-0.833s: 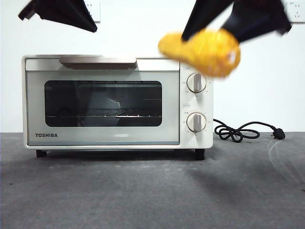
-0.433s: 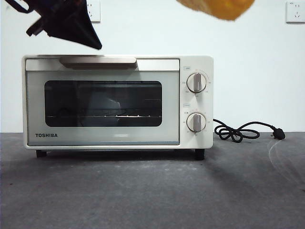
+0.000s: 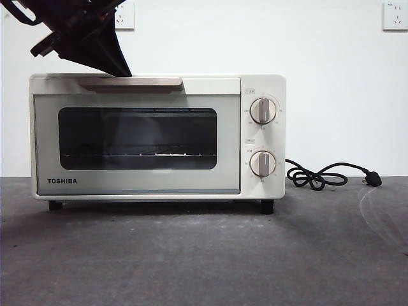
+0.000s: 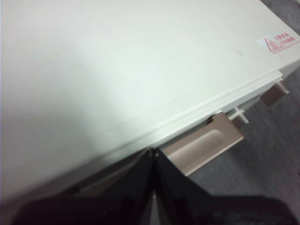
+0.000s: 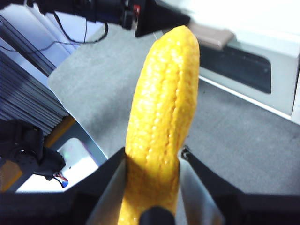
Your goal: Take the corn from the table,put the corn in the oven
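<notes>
the oven [image 3: 153, 137] sits on the table [image 3: 204, 255] w/ its door shut; cord [image 3: 325, 175] coils on the table off its knob side. two knobs [image 3: 262, 110] stacked on the panel beside the window.

left gripper [image 3: 118, 69] comes in from the top corner of the front view, dark tip down at the handle [image 3: 131, 81], near the middle of its length. left wrist view: jaws pinched together to a point, no gap btwn them, tip [image 4: 152, 152] right at the lip of the oven top next to the beige handle [image 4: 206, 145]. looks touching or just short of it, can't tell which. not clamped around the bar.

right gripper [image 5: 154, 159] is out of the front view. its wrist cam shows the corn [image 5: 161, 117] held btwn both jaws, clamped at the lower part of the cob, tip pointing away from the cam. corn is up in the air, well above the table, w/ the oven window [image 5: 236, 70] and the left arm [image 5: 117, 11] in the background beyond it.
</notes>
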{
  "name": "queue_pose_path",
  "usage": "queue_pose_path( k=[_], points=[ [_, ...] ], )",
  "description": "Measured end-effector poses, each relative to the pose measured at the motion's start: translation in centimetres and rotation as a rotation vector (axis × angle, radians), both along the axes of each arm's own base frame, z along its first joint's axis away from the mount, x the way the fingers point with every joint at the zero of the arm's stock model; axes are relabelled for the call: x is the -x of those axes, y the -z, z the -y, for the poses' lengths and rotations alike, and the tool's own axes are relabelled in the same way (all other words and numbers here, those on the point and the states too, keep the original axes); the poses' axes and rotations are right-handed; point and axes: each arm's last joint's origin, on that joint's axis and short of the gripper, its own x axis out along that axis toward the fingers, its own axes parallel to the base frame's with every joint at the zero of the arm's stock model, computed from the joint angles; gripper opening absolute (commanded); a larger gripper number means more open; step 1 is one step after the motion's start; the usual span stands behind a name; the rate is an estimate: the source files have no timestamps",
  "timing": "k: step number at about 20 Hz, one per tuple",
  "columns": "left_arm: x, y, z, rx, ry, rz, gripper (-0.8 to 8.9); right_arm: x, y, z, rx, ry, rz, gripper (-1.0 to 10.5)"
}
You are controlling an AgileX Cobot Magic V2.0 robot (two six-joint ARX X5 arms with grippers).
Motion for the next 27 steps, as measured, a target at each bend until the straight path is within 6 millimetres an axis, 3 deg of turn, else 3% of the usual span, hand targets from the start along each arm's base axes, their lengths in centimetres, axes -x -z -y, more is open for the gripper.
queue_pose_path(
  k=[8, 16, 22, 27],
  points=[
    [2.0, 0.7, 0.3, -0.054, 0.060, -0.182, -0.05, -0.1, -0.3, 0.1, 0.011, 0.026, 0.027, -0.1],
    [5.1, 3.2, 0.5, -0.195, 0.111, -0.443, -0.05, -0.1, -0.3, 0.1, 0.026, 0.052, 0.043, -0.1],
    [9.8, -1.8, -0.3, -0.100, 0.167, -0.204, -0.05, -0.9, 0.2, -0.7, 0.050, 0.032, 0.043, -0.1],
    [13.5, -4.8, -2.6, -0.031, 0.129, -0.033, -0.05, -2.7, 0.7, -3.3, 0.033, -0.030, 0.116, -0.1]
  ],
)
